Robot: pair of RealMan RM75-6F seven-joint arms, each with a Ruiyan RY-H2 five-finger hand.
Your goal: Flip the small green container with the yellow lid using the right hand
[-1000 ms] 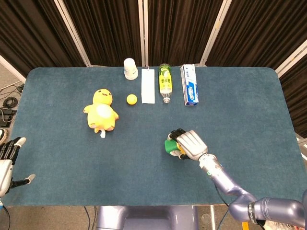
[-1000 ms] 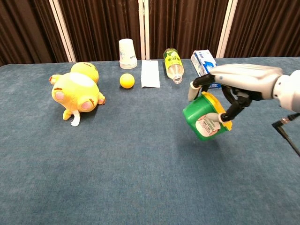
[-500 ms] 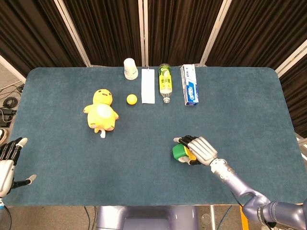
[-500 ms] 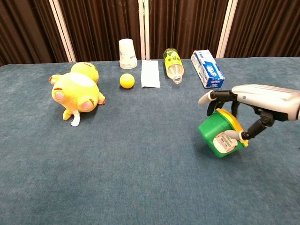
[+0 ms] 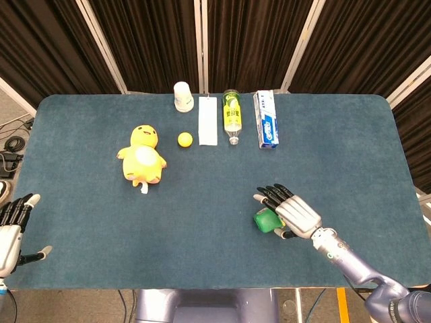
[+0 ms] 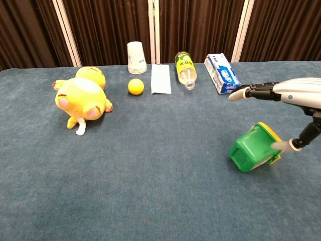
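Note:
The small green container (image 5: 264, 220) (image 6: 252, 150) lies tipped on its side on the blue table (image 5: 350, 155), its base towards the robot's left and its yellow lid towards the right hand. My right hand (image 5: 293, 212) (image 6: 297, 92) hovers just over and to the right of it with fingers spread straight out above the container. Its thumb (image 6: 284, 145) reaches down beside the lid; I cannot tell whether it touches. My left hand (image 5: 9, 227) hangs off the table's near left corner, fingers apart, holding nothing.
A yellow plush duck (image 5: 143, 156) lies at centre left. Along the far edge stand stacked paper cups (image 5: 182, 95), an orange ball (image 5: 184, 139), a white paper strip (image 5: 207, 121), a lying green bottle (image 5: 231, 116) and a toothpaste box (image 5: 265, 128).
The right hand carried the container right and towards the near edge, lowered it onto the table and spread its fingers off it. The left hand stayed put.

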